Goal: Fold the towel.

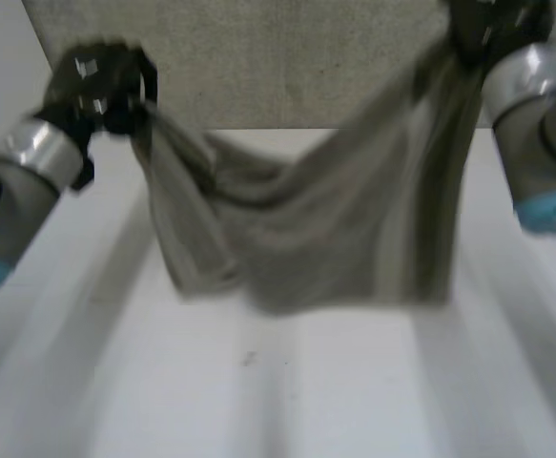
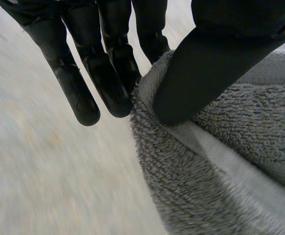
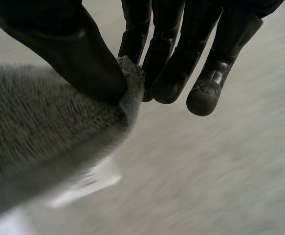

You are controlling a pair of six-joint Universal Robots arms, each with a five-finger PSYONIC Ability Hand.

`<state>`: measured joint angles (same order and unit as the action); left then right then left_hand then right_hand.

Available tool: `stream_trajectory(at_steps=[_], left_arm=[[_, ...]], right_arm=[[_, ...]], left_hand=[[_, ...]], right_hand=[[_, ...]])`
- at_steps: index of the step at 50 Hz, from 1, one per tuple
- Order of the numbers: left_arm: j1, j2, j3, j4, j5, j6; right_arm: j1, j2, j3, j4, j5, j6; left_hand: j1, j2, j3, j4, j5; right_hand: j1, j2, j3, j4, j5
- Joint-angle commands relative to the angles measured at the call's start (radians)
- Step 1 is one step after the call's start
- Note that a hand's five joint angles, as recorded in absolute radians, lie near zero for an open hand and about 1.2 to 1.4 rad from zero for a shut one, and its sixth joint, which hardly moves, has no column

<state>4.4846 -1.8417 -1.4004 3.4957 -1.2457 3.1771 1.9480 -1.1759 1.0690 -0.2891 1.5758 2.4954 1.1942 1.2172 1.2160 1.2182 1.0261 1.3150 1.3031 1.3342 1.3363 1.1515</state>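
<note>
A grey towel (image 1: 316, 224) hangs in the air between my two hands, sagging in the middle above the white table (image 1: 278, 391). My left hand (image 1: 96, 86) holds one top corner at the left. In the left wrist view the thumb (image 2: 206, 73) pinches the towel's edge (image 2: 191, 161) against the fingers (image 2: 108, 73). My right hand (image 1: 492, 29) holds the other top corner, higher, at the right. In the right wrist view its thumb (image 3: 78, 54) presses the towel corner (image 3: 44, 122) against the fingers (image 3: 176, 68).
A speckled grey panel (image 1: 258, 57) stands behind the table's far edge. The right arm (image 1: 545, 143) comes in beside the towel's right edge, the left arm (image 1: 20, 181) at the left.
</note>
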Motion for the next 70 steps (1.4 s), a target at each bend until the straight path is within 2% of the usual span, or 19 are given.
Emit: stream_trajectory(at_steps=[1, 3, 5, 11, 15, 20, 23, 26, 31, 34, 36, 37, 39, 40, 44, 53, 57, 63, 70], left_arm=[[0.024, -0.074, 0.370, -0.006, -0.100, -0.362], [0.034, -0.076, 0.380, -0.003, -0.097, -0.436], [0.034, -0.077, 0.374, -0.001, -0.096, -0.445], [0.053, -0.082, 0.240, -0.001, -0.095, -0.441], [0.076, -0.096, 0.136, 0.003, -0.084, -0.437], [0.093, -0.156, 0.006, 0.016, -0.020, -0.405], [0.117, -0.203, -0.071, 0.022, 0.040, -0.325], [0.143, -0.257, -0.161, 0.022, 0.115, -0.168], [0.173, -0.266, -0.241, 0.016, 0.137, -0.042], [0.180, -0.251, -0.287, 0.014, 0.137, 0.032], [0.180, -0.214, -0.331, 0.012, 0.138, 0.098], [0.180, -0.214, -0.331, 0.012, 0.138, 0.098], [0.177, -0.165, -0.402, 0.031, 0.141, 0.167], [0.177, -0.165, -0.402, 0.031, 0.141, 0.167], [0.160, -0.107, -0.486, 0.112, 0.170, 0.265], [0.114, -0.059, -0.635, 0.281, 0.246, 0.391], [0.096, -0.057, -0.701, 0.374, 0.265, 0.507], [0.082, -0.074, -0.715, 0.391, 0.258, 0.635], [0.061, -0.093, -0.706, 0.364, 0.249, 0.639]], right_arm=[[-0.006, -0.024, -0.138, -0.105, 0.032, 0.122], [-0.006, -0.042, -0.124, -0.066, 0.024, 0.138], [-0.009, -0.045, -0.106, -0.032, 0.020, 0.140], [-0.050, -0.044, 0.017, 0.100, -0.049, 0.143], [-0.075, -0.039, 0.123, 0.120, -0.097, 0.141], [-0.092, -0.028, 0.301, 0.116, -0.157, 0.134], [-0.107, -0.014, 0.405, 0.094, -0.206, 0.131], [-0.138, -0.002, 0.526, 0.059, -0.253, 0.108], [-0.182, -0.013, 0.618, 0.036, -0.260, 0.072], [-0.205, -0.021, 0.657, 0.034, -0.264, 0.060], [-0.216, -0.034, 0.686, 0.034, -0.284, 0.057], [-0.216, -0.034, 0.686, 0.034, -0.284, 0.057], [-0.219, -0.039, 0.695, 0.034, -0.295, 0.057], [-0.224, -0.044, 0.706, 0.033, -0.306, 0.057], [-0.231, -0.045, 0.716, 0.022, -0.319, 0.060], [-0.230, -0.045, 0.723, 0.019, -0.320, 0.060], [-0.230, -0.045, 0.729, 0.018, -0.320, 0.062], [-0.228, -0.045, 0.732, 0.016, -0.320, 0.060], [-0.228, -0.045, 0.736, 0.010, -0.320, 0.057]], left_hand=[[0.202, 0.179, 0.180, 0.178, 0.196], [0.202, 0.179, 0.180, 0.178, 0.196], [0.202, 0.179, 0.180, 0.178, 0.196], [0.202, 0.179, 0.180, 0.178, 0.196], [0.202, 0.179, 0.180, 0.178, 0.196], [0.202, 0.179, 0.180, 0.178, 0.196], [0.202, 0.179, 0.180, 0.178, 0.196], [0.202, 0.179, 0.180, 0.178, 0.196], [0.147, 0.124, 0.125, 0.123, 0.140], [0.009, -0.014, -0.013, -0.015, 0.002], [-0.196, -0.219, -0.217, -0.220, -0.202], [-0.197, -0.220, -0.219, -0.221, -0.203], [-0.457, -0.480, -0.479, -0.481, -0.463], [-0.458, -0.481, -0.480, -0.482, -0.465], [-0.722, -0.745, -0.743, -0.746, -0.728], [-0.799, -0.822, -0.821, -0.823, -0.805], [-0.793, -0.816, -0.815, -0.817, -0.799], [-0.772, -0.795, -0.794, -0.796, -0.779], [-0.772, -0.795, -0.794, -0.796, -0.779]], right_hand=[[0.081, 0.093, 0.062, 0.060, 0.070], [0.081, 0.093, 0.062, 0.060, 0.070], [0.081, 0.093, 0.062, 0.060, 0.070], [0.081, 0.093, 0.062, 0.060, 0.070], [0.081, 0.093, 0.062, 0.060, 0.070], [0.081, 0.093, 0.062, 0.060, 0.070], [0.081, 0.093, 0.062, 0.060, 0.070], [0.081, 0.093, 0.062, 0.060, 0.070], [0.081, 0.093, 0.062, 0.060, 0.070], [0.081, 0.093, 0.062, 0.060, 0.070], [0.081, 0.093, 0.062, 0.060, 0.070], [0.081, 0.093, 0.062, 0.060, 0.070], [0.081, 0.093, 0.062, 0.060, 0.070], [0.081, 0.093, 0.062, 0.060, 0.070], [0.081, 0.093, 0.062, 0.060, 0.070], [0.081, 0.093, 0.062, 0.060, 0.070], [0.081, 0.093, 0.062, 0.060, 0.070], [0.081, 0.093, 0.062, 0.060, 0.070], [0.081, 0.093, 0.062, 0.060, 0.070]])
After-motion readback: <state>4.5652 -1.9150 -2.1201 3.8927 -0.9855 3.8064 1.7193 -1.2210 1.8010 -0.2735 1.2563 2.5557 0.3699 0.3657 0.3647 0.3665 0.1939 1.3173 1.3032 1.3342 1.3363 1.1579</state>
